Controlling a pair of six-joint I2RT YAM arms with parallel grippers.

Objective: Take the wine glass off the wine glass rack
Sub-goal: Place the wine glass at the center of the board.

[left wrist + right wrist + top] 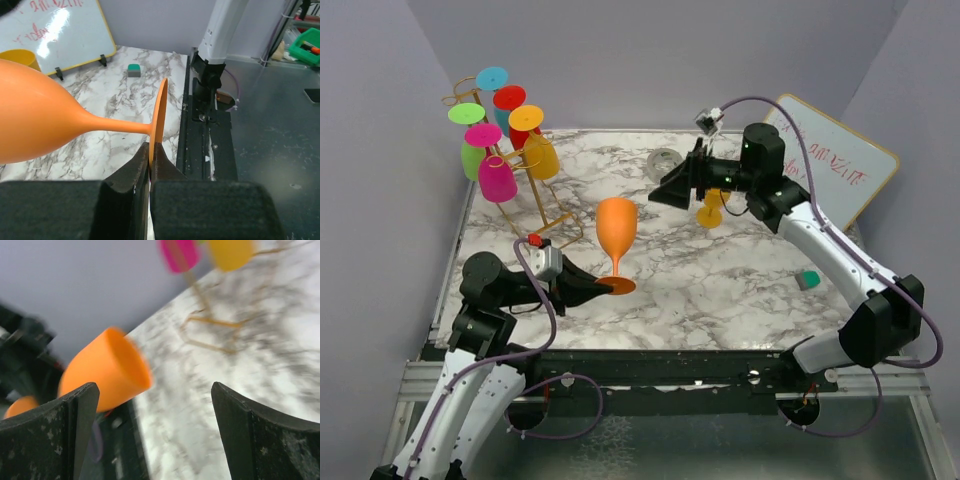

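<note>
The gold wire wine glass rack [525,175] stands at the table's back left with several coloured glasses hanging upside down; it shows blurred in the right wrist view [215,322]. An orange wine glass [616,232] is held on its side off the rack, in the air over mid-table. My left gripper [603,287] is shut on the edge of its round foot [160,112]; its bowl [40,120] fills the left of the left wrist view. My right gripper [665,190] is open and empty, raised to the right of the orange glass [107,367], pointing at it.
A white board [835,170] leans at the back right. A green eraser [807,280] lies at the right. A yellow glass [710,208] stands behind the right arm. A grey round disc [665,160] lies at the back.
</note>
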